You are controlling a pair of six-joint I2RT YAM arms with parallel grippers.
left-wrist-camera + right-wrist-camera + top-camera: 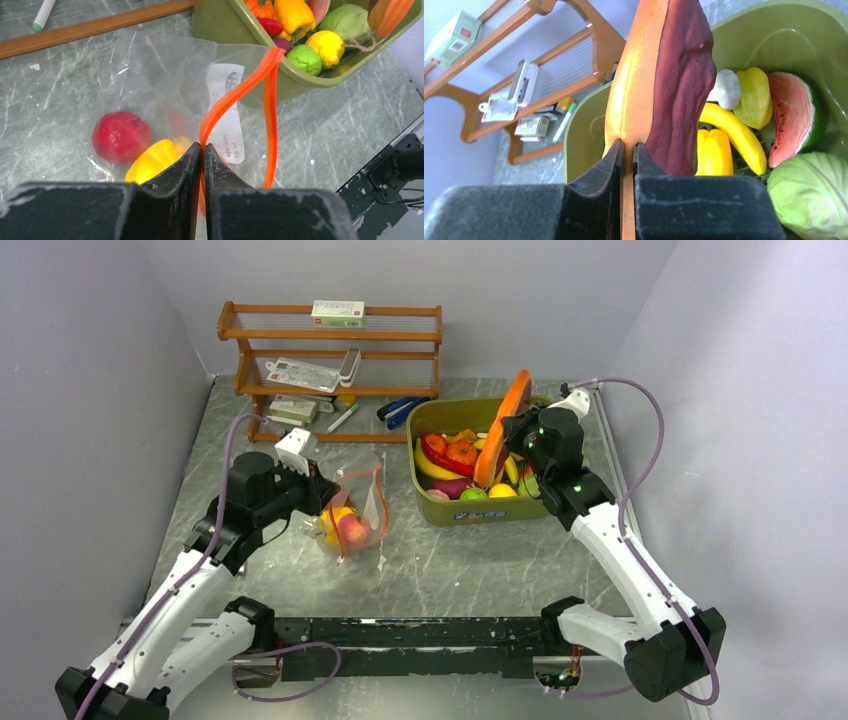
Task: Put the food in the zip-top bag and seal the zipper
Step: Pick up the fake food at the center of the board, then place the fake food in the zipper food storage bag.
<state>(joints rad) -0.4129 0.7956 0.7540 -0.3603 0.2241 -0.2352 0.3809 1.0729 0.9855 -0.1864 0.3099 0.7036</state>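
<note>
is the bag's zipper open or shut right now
Open. The zipper's two orange strips bow apart, meeting only at the two ends, and the left gripper pinches just one strip.

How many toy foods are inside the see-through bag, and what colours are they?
Red food: 2
Yellow food: 1
Total that shows clearly inside the zip-top bag: 3
</note>
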